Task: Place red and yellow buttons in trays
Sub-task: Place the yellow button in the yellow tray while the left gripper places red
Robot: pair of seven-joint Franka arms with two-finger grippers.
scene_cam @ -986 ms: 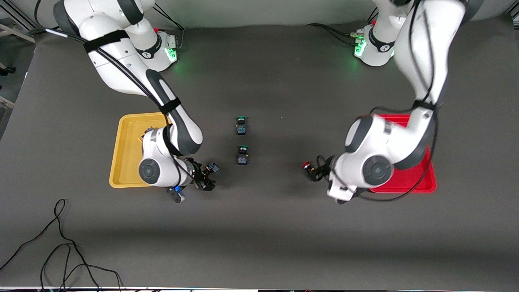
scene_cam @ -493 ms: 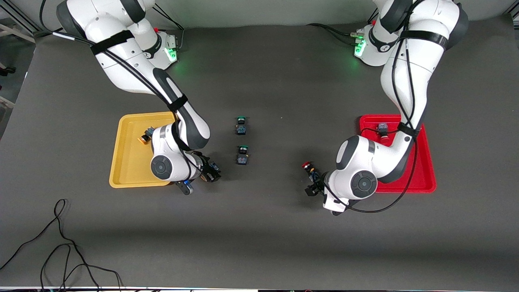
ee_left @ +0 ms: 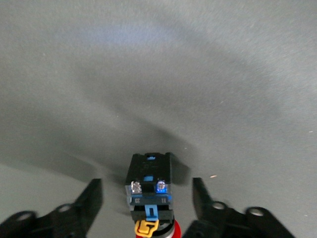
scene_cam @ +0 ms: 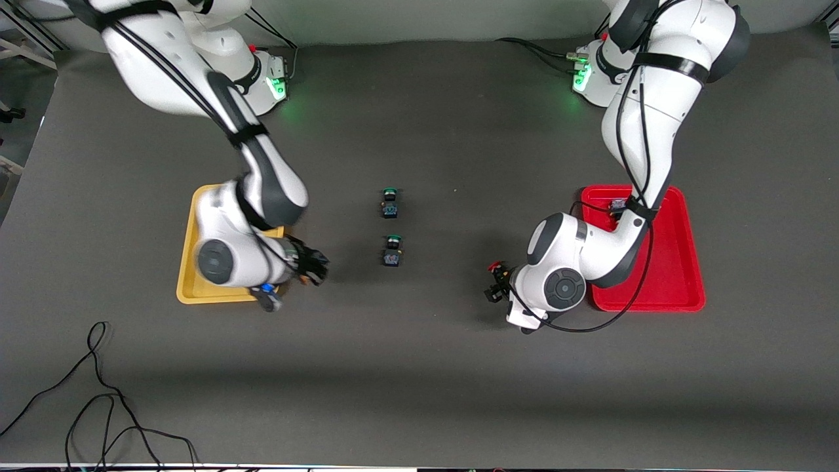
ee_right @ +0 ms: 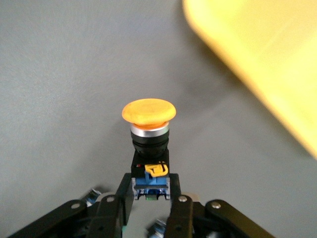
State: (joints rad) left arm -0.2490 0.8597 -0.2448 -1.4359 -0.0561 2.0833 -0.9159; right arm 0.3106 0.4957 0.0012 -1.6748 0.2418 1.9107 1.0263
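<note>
My right gripper [scene_cam: 313, 265] is shut on the dark body of a yellow-capped button [ee_right: 148, 113], cap pointing away from the fingers, beside the yellow tray [scene_cam: 189, 262], whose rim shows in the right wrist view [ee_right: 257, 54]. My left gripper [scene_cam: 495, 287] is open, low over the table, its fingers [ee_left: 91, 198] either side of a red-capped button [scene_cam: 495, 267] that lies on the mat, seen up close in the left wrist view [ee_left: 148, 191]. The red tray [scene_cam: 678, 262] holds another button [scene_cam: 617, 206], partly hidden by the left arm. The right arm covers much of the yellow tray.
Two green-capped buttons [scene_cam: 389, 202] [scene_cam: 392, 251] lie at the table's middle, one nearer the front camera than the other. Loose black cables [scene_cam: 98, 393] lie near the front edge at the right arm's end.
My right gripper has closed on the yellow button and risen. My left gripper has shifted around the red button, which has stayed put.
</note>
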